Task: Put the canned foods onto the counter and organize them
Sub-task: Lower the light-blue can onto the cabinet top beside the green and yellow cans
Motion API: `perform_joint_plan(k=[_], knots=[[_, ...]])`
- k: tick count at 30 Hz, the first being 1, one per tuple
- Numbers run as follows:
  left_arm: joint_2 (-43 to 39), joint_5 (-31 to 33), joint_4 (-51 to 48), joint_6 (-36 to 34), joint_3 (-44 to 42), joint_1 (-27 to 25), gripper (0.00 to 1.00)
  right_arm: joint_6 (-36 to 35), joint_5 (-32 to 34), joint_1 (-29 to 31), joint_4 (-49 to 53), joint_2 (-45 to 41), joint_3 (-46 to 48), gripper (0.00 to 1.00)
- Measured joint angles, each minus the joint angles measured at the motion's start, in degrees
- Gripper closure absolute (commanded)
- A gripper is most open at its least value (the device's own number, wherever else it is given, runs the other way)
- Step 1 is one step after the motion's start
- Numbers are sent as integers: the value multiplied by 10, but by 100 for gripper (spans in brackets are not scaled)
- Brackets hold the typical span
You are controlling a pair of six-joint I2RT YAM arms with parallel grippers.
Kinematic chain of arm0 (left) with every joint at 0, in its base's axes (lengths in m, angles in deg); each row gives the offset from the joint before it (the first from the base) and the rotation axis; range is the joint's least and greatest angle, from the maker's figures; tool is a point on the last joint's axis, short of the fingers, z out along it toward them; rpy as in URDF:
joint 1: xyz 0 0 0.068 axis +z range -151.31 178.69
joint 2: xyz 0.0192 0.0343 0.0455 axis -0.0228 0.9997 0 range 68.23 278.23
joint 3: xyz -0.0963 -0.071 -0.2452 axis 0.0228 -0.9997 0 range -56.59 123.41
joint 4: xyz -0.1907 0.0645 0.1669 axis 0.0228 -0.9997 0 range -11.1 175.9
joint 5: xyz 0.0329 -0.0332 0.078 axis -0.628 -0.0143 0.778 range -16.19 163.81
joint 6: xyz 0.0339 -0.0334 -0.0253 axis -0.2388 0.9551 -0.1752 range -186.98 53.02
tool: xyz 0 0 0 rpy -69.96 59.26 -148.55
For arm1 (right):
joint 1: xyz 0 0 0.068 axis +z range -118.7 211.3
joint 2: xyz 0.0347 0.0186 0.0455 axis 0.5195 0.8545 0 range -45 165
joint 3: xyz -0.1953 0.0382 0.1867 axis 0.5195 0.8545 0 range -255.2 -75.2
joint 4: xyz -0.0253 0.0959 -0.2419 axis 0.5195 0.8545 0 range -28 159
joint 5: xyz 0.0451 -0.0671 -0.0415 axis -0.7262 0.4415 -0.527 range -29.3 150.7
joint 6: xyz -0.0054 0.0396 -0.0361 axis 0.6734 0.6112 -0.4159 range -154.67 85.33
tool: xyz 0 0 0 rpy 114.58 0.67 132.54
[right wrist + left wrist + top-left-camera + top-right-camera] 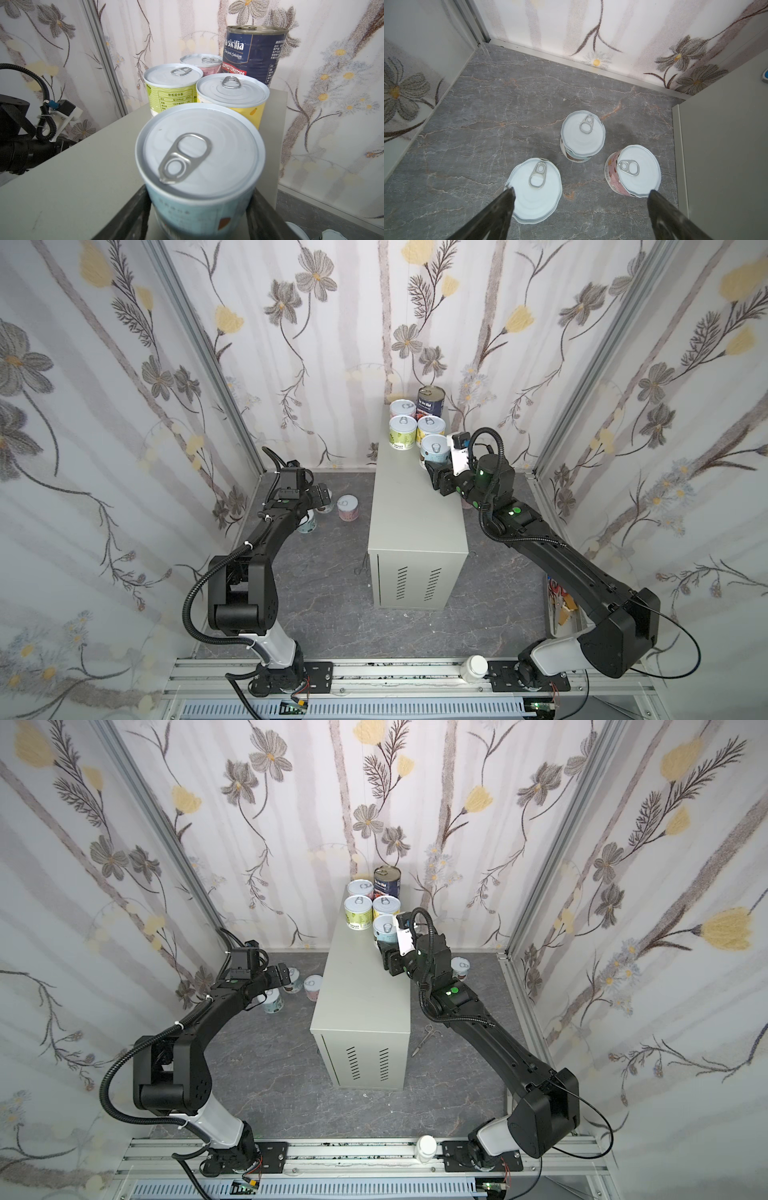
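Note:
The counter (409,510) is the tall grey box in the middle of both top views. At its far end stand a dark tomato can (431,400), a pink can (402,407), a green can (402,432) and a yellow can (431,427). My right gripper (199,218) is shut on a blue can (199,158) just in front of the yellow one; whether it rests on the top I cannot tell. My left gripper (582,190) hangs open above three floor cans: a blue one (536,193), a pale one (582,137) and a pink one (633,170).
Another can (460,967) stands on the floor right of the counter, behind the right arm. Scissors (424,1040) lie on the floor by the counter's right side. A white bottle (473,669) sits on the front rail. A tool tray (559,605) lines the right wall.

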Motion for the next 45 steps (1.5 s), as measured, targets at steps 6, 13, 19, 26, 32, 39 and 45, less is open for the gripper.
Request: perform_joint_plan(k=[6,13,19,26,32,39,45], knots=[[3,-3,0,2,2,0,0,0,0,0,0,4,-4,32],[3,-7,2,2,2,0,0,0,2,0,2,4,-5,31],[3,-12,2,4,2,0,0,0,7,0,1,5,-5,31],[2,-14,2,4,2,0,0,0,7,0,3,5,-6,31],[2,-18,3,3,2,0,0,0,7,0,3,7,-7,30],[1,-17,3,3,2,0,0,4,7,0,8,17,-18,29],[1,-17,3,3,2,0,0,5,7,0,8,17,-19,28]])
